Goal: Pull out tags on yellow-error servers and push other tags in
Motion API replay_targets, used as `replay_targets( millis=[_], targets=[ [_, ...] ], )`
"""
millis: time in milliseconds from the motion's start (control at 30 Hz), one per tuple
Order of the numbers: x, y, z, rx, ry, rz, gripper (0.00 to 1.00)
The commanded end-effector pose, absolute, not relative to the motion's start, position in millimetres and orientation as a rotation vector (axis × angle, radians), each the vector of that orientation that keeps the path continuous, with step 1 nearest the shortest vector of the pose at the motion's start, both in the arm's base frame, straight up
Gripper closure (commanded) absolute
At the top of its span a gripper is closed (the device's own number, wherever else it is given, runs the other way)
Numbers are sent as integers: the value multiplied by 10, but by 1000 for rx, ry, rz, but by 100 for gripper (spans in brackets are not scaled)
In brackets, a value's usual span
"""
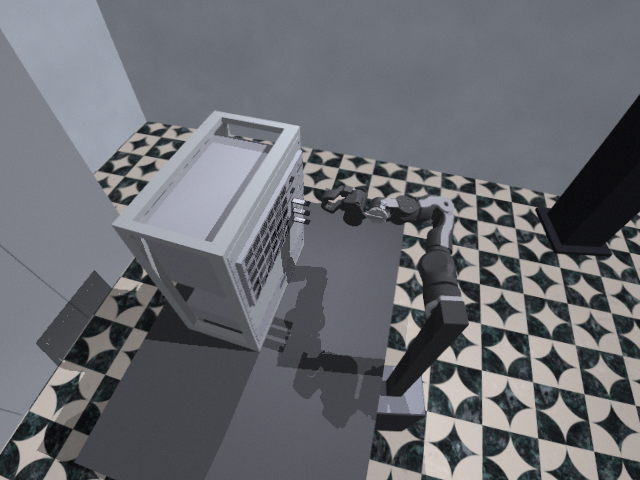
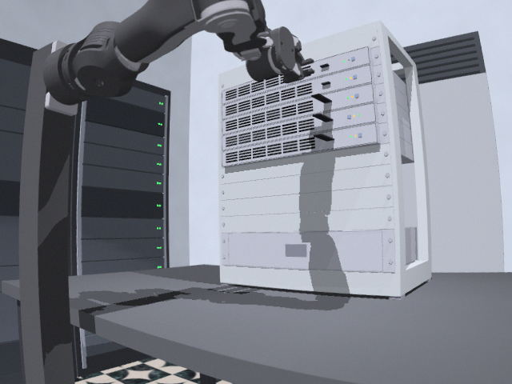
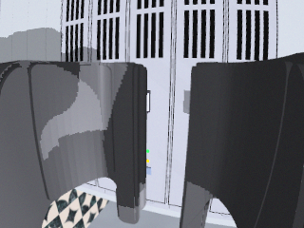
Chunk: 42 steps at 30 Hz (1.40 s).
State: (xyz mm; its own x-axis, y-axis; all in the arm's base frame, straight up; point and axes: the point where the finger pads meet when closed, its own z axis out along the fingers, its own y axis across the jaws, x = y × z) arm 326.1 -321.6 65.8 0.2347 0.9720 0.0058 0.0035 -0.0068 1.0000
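The white rack [image 1: 206, 217] stands on the dark table, also in the exterior view [image 2: 314, 165], with five servers at its top. The lower three tags [image 2: 322, 118] stick out [image 1: 299, 210]. The top two tags [image 2: 325, 75] sit flush. The second server shows a yellow light [image 2: 350, 78], as do the three below it; the top one shows none. The locate buttons [image 2: 352, 59] are too small to judge. My gripper [image 2: 308, 68] [image 1: 326, 198] hovers a short way off the front near the top two tags. Its fingers are nearly shut with nothing between them.
A dark server cabinet [image 2: 124, 178] with green lights stands to the left behind my arm. My arm's post [image 1: 413, 356] stands at the table's right edge. A black column [image 1: 599, 180] stands on the tiled floor far right.
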Motion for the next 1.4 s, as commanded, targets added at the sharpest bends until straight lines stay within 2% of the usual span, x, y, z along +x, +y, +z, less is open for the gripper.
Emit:
replay_targets(
  millis=[0,733,1367],
  targets=[
    [3259,-3218,682,1319,1028,1036,90],
    [3293,-3228,683,1319,1028,1036,90],
    [4068,-3395,711,1310,1023,1043,90]
  ],
)
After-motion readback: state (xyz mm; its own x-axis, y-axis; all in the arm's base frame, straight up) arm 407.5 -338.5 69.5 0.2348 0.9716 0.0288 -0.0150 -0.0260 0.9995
